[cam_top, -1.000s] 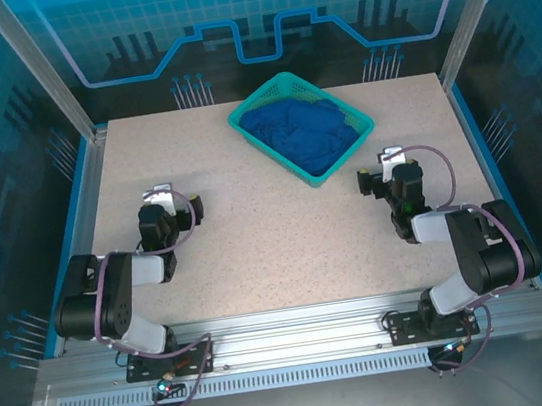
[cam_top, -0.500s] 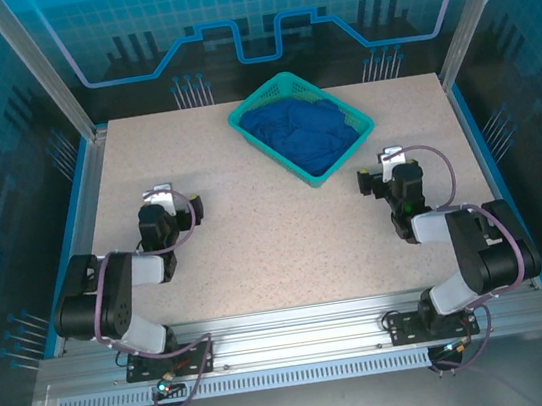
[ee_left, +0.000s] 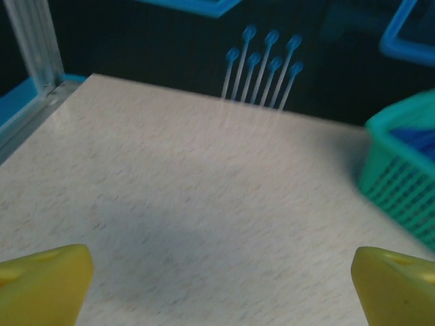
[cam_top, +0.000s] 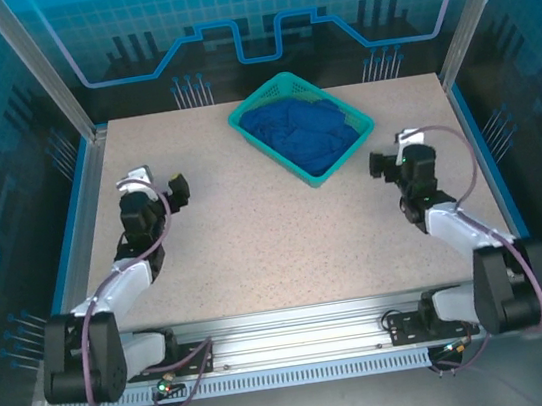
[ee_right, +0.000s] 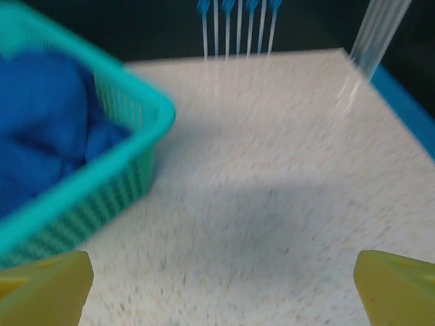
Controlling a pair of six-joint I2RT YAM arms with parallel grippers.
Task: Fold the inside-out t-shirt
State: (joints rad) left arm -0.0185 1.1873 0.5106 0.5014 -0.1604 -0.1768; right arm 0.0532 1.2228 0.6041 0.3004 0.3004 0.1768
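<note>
Our left gripper [ee_left: 217, 292] stands wide open with nothing between its yellow fingertips [ee_left: 42, 284], hanging over bare table [cam_top: 277, 243] on the left side. Our right gripper [ee_right: 221, 292] is just as wide and just as empty, near the right corner of the basket [cam_top: 366, 132]. The t-shirt [cam_top: 301, 130] lies bunched in that teal basket at the far middle of the table, well apart from the left gripper and near the right one. We judge it soft, light and limp: it will sag and drag rather than move as a block, and its folds may catch on the mesh wall. We would pinch a raised ridge of cloth near the top of the heap, taking one layer if we can, and lift it clear before hunting for collar or hem. We count two grippers, one basket and one blue heap; whether that heap is a single garment we cannot tell.
</note>
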